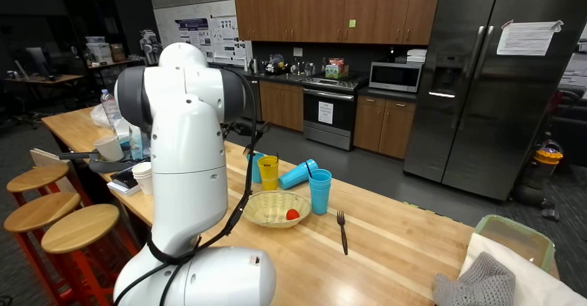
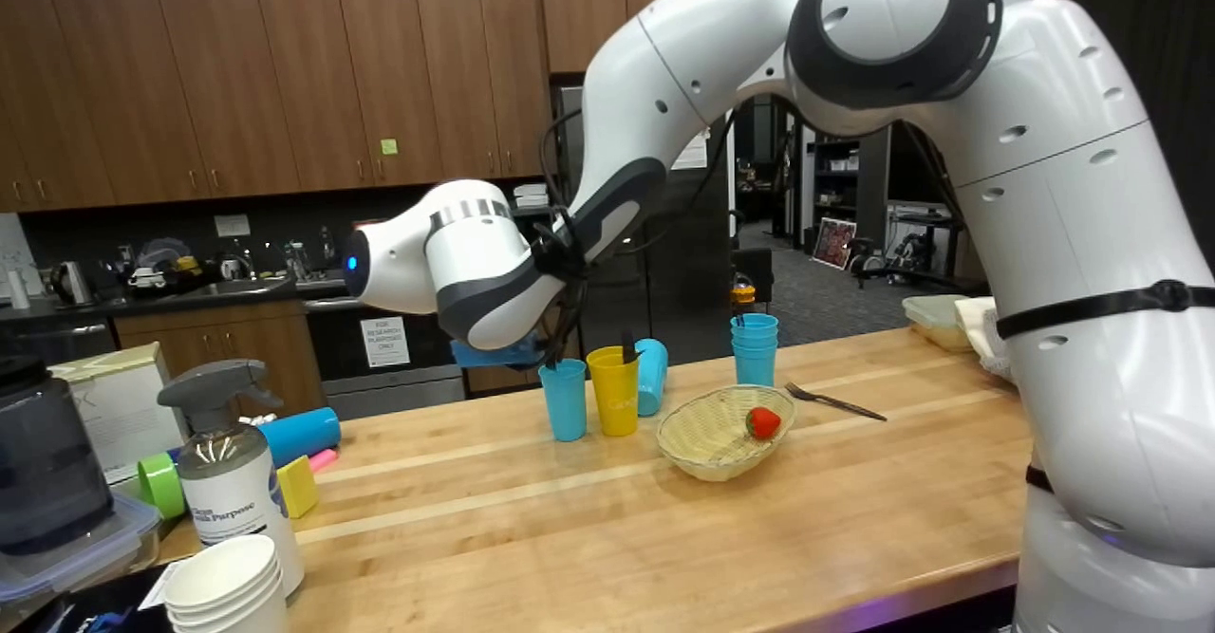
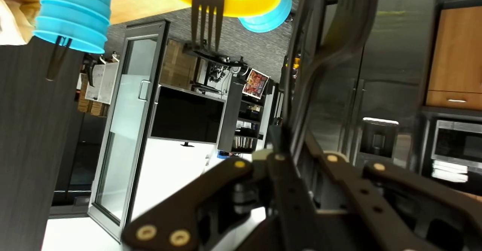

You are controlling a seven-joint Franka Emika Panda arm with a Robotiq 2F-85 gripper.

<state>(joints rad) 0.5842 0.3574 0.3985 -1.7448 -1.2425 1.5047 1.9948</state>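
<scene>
In the wrist view, which stands upside down, my gripper (image 3: 295, 142) is nearly closed, with thin dark handles between its fingertips. A blurred dark fork (image 3: 348, 25) runs from there towards the table, and another slim dark utensil lies close beside it. Fork tines (image 1: 247, 151) show just above a blue cup (image 1: 257, 167) in an exterior view, where the arm hides most of the gripper. Beside that cup stands a yellow cup (image 2: 615, 396); a second fork (image 3: 208, 6) sticks out of it, tines up. The exact contact at the fingertips is blurred.
A blue cup (image 2: 652, 377) lies on its side. Stacked blue cups (image 1: 320, 191) stand near a wicker basket (image 2: 702, 434) holding a red strawberry (image 2: 762, 422). A loose fork (image 1: 342, 232) rests on the table. A spray bottle (image 2: 233, 481) and white paper cups (image 2: 228, 586) stand nearer.
</scene>
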